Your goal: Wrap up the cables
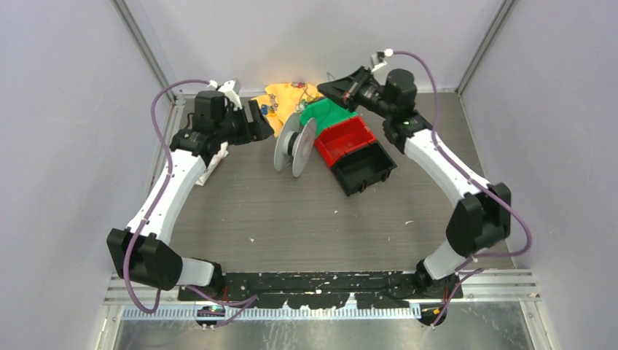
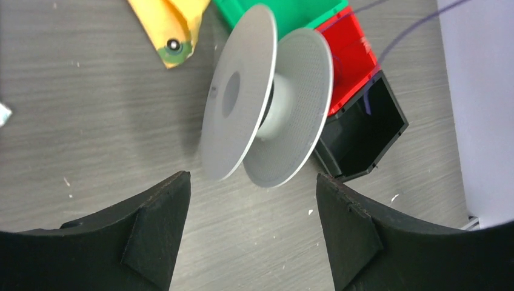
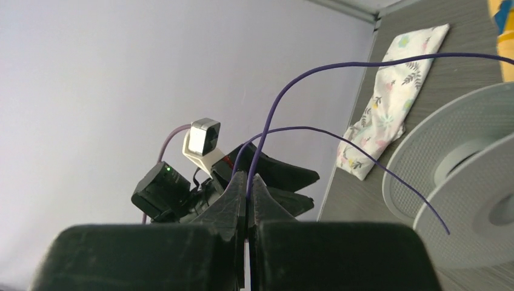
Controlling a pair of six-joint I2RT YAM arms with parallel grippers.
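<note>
Right end effector (image 3: 247,179) pinches the cables (image 3: 376,62) (one strand runs out of frame); left end effector (image 2: 251,179) gapes wide.

place: a robotics lab test cell is shown.
walls: plain pale grey panels (image 1: 65,131) are held in aluminium corner posts (image 1: 141,45).
bench: a grey wood-grain tabletop (image 1: 291,219) is enclosed on three sides.
rig: a white-and-black left robot arm (image 1: 171,182) and its right twin (image 1: 444,164) are bolted to a black base plate (image 1: 313,281).

Spool (image 1: 294,144) beside bins (image 1: 348,138) (cables (image 3: 351,63) seemingly above)
</note>
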